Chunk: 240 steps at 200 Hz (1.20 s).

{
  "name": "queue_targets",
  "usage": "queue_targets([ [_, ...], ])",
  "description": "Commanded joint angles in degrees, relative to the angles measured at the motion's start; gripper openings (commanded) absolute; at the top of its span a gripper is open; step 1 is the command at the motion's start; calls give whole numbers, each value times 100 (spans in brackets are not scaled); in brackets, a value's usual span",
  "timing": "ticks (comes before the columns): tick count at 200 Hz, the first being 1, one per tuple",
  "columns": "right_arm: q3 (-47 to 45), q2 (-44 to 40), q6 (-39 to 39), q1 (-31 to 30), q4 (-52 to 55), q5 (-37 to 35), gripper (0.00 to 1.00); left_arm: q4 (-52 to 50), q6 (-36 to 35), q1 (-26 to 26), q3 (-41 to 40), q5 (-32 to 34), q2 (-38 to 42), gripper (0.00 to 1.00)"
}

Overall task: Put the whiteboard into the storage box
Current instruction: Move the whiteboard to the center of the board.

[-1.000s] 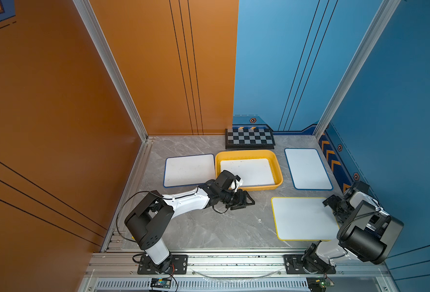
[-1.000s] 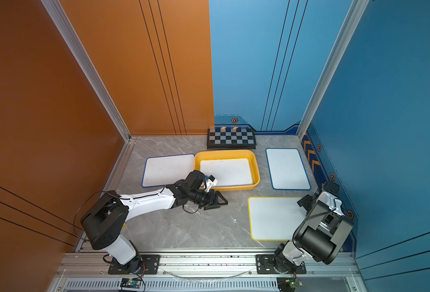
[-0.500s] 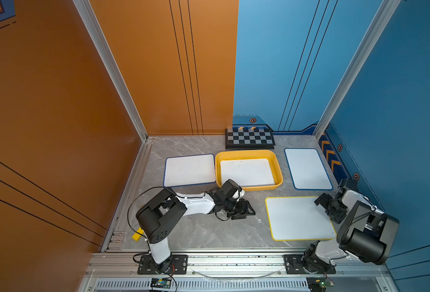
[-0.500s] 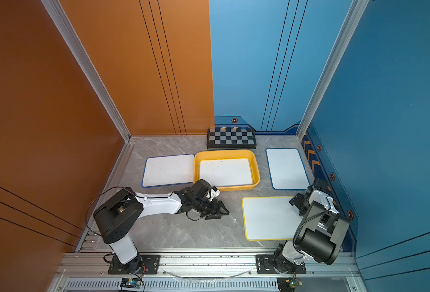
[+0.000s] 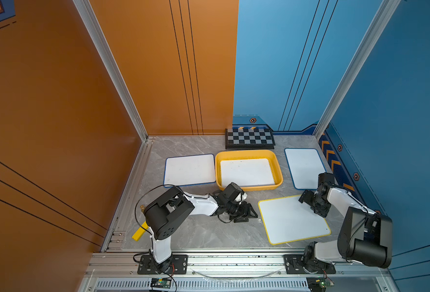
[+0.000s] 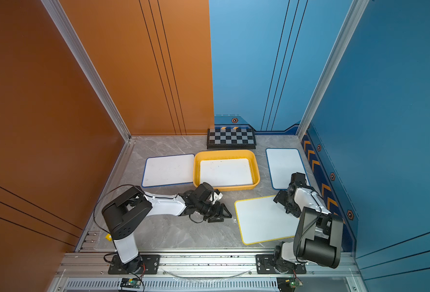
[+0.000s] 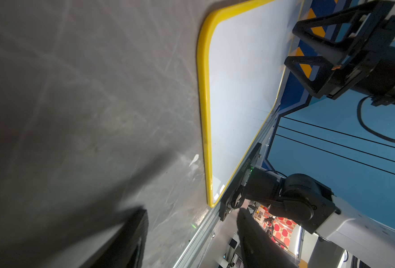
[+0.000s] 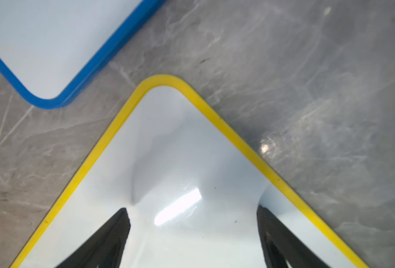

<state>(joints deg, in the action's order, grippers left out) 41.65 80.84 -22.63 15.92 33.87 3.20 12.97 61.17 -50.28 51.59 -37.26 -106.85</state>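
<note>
Yellow-rimmed whiteboard (image 5: 293,220) lies flat on worktop (image 5: 196,235), front-right of storage box (image 5: 249,153); w/ right claw (image 5: 309,206) spread over its far corner & left claw (image 5: 250,216) spread, empty, low beside its left edge, I'd nudge it slowly leftward so left can pinch the rim.

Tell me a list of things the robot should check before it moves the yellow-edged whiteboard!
1. Right claw open: ok, jaws wide over a corner of the yellow-framed whiteboard.
2. Left claw open and empty: ok, it sits beside that board's edge.
3. Board lying flat on the table: ok.
4. Board gripped: not ok, neither claw is closed on it.
5. Right claw touching the board: cannot tell.
6. Room in the storage box: cannot tell, a stored whiteboard lies inside.
</note>
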Motion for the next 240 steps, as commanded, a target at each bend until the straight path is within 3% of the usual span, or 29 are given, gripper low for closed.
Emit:
queue_targets([
  [1,-164,136,-179,-134,243,-22,88,-5,55,-70,495,34,-658,64],
  [24,-166,161,-144,-140,256,-110,88,23,217,-89,1127,-72,-1070,63],
  [78,-135,153,-31,-9,278,127,88,30,473,-93,1245,-41,-1290,63],
  [164,-375,-169,-259,-551,129,579,88,25,622,-297,1892,38,-1457,62],
  [199,-460,-332,-321,-752,33,863,87,-82,581,-285,1912,177,-1444,62],
  [240,-635,-382,-367,-951,-67,1243,87,-907,110,-251,1979,571,-1310,62],
])
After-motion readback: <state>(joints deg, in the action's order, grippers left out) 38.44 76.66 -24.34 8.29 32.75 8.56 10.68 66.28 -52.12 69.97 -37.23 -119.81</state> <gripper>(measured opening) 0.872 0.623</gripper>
